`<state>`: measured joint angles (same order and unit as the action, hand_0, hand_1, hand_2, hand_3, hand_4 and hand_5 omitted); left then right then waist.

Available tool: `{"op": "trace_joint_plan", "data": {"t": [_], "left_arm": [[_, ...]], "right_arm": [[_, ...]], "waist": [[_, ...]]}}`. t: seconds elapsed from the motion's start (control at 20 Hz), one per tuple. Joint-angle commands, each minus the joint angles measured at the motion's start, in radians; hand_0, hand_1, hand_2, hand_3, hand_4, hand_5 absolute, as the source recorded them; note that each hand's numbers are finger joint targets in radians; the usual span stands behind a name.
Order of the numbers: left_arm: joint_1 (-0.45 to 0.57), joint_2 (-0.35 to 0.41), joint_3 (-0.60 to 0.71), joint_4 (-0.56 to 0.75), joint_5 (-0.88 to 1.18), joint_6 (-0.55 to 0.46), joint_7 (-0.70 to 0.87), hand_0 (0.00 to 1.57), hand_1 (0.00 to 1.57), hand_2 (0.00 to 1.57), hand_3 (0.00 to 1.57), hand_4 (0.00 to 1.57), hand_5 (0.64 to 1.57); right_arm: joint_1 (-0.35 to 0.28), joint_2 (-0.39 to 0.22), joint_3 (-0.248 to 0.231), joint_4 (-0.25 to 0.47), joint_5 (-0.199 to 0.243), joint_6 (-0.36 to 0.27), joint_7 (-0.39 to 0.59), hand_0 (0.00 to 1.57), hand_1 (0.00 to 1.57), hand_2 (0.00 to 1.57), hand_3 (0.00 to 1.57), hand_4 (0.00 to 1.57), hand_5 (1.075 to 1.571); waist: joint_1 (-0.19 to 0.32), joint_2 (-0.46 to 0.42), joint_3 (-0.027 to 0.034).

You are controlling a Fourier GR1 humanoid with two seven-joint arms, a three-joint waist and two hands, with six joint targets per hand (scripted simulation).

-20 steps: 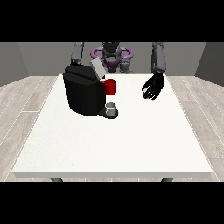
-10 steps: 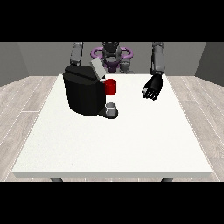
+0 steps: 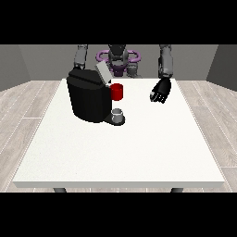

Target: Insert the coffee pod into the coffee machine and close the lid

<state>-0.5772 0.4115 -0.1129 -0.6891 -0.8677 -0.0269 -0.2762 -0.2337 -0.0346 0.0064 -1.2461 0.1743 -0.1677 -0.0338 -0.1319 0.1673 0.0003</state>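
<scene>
On the white table point(image 3: 139, 152) I see the black coffee machine point(image 3: 88, 99) at about ten o'clock from the middle; its grey lid point(image 3: 102, 73) stands tilted up at the top; a red thing at the machine point(image 3: 117, 91) shows on its three o'clock side; a small grey thing point(image 3: 118, 114) sits on the machine's base just below that, and I cannot tell whether it is the pod; the hand at the view's right point(image 3: 160, 90) hangs over the table at two o'clock, well apart from the machine, fingers curled and holding nothing; the other hand is hidden behind the machine.
</scene>
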Motion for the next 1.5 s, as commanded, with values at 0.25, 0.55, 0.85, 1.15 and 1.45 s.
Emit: {"op": "trace_joint_plan", "data": {"t": [0.25,0.55,0.85,1.15,1.45], "left_arm": [[-0.107,0.01,0.102,-0.003,0.11,-0.153,-0.08,1.45,1.45,1.43,1.35,0.53,1.571],[-0.18,-0.028,0.062,-0.096,0.102,-0.332,0.02,1.4,1.4,1.39,1.33,0.54,1.571],[-0.217,-0.072,0.085,-0.09,0.097,-0.34,0.11,1.33,1.33,1.35,1.32,0.59,1.571],[-0.392,-0.093,0.133,-0.111,0.132,-0.406,0.194,1.42,1.42,1.42,1.38,0.54,1.571],[-0.471,-0.035,0.231,-0.057,0.172,-0.4,0.223,1.2,1.2,1.24,1.26,0.49,1.571]], "right_arm": [[-0.023,-0.01,-0.021,0.047,0.016,-0.022,0.028,0.0,0.0,0.0,0.0,0.0,1.571],[-0.016,-0.015,-0.035,0.148,0.022,-0.024,-0.006,0.0,0.0,0.0,0.0,0.0,1.571],[0.005,-0.009,0.008,0.07,0.009,0.019,0.03,0.0,0.0,0.0,0.0,0.0,1.571],[-0.057,-0.01,0.0,0.083,-0.003,0.023,-0.02,0.0,0.0,0.0,0.0,0.0,1.571],[-0.081,0.003,0.005,0.0,-0.007,0.007,0.02,0.0,0.0,0.0,0.0,0.0,1.571]], "waist": [[0.018,-0.03,-0.0003],[0.052,-0.128,0.0001],[-0.023,-0.162,-0.0003],[-0.054,-0.123,0.0002],[-0.127,-0.06,-0.0004]]}}
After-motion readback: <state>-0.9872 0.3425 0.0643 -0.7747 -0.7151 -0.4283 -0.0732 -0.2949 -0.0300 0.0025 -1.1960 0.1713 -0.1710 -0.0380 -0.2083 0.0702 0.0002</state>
